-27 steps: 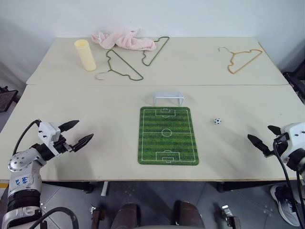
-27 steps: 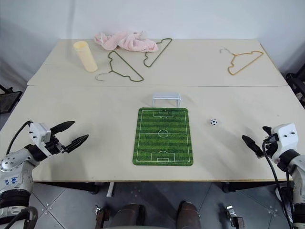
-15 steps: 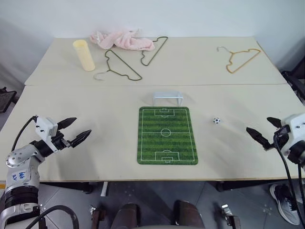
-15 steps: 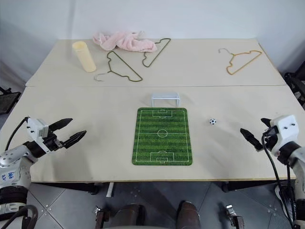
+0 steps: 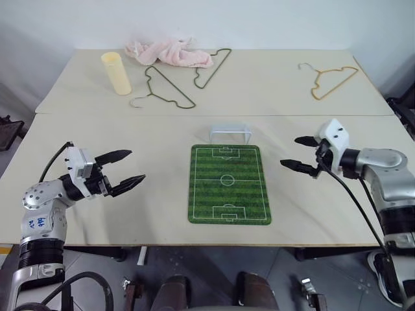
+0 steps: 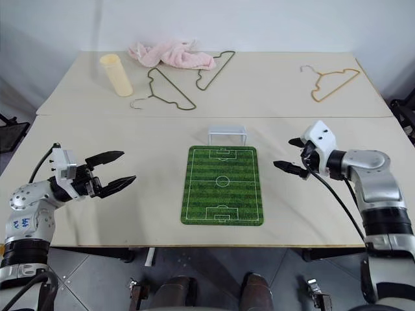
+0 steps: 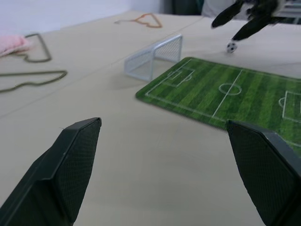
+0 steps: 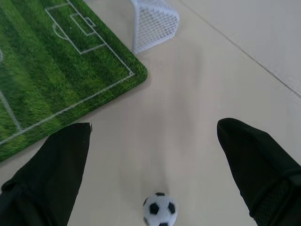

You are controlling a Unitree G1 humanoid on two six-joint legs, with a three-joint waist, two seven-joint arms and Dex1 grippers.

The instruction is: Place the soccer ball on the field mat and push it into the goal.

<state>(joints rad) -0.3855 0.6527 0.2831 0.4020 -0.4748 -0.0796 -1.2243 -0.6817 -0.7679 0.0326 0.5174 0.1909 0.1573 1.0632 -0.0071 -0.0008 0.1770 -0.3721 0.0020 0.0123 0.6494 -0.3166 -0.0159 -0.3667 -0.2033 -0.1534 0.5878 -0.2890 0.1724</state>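
Note:
The green field mat (image 5: 229, 184) lies flat in the middle of the near table, with the white goal (image 5: 230, 133) standing just beyond its far end. The soccer ball (image 8: 160, 208) rests on the bare table to the right of the mat. My right gripper (image 5: 290, 151) hovers open just above the ball, its fingers spread on either side and pointing toward the mat. In the eye views the lower finger hides the ball. My left gripper (image 5: 136, 165) is open and empty over the table, left of the mat and pointing at it.
On the far table lie a yellow cylinder (image 5: 116, 73), a pink cloth (image 5: 168, 52), two green hangers (image 5: 170, 87) and an orange hanger (image 5: 331, 79). A seam (image 5: 130, 115) runs between the two tables. Bare tabletop surrounds the mat.
My right arm has swung in from the table's right edge to the ball, gripper still open. My left gripper has moved a little toward the mat.

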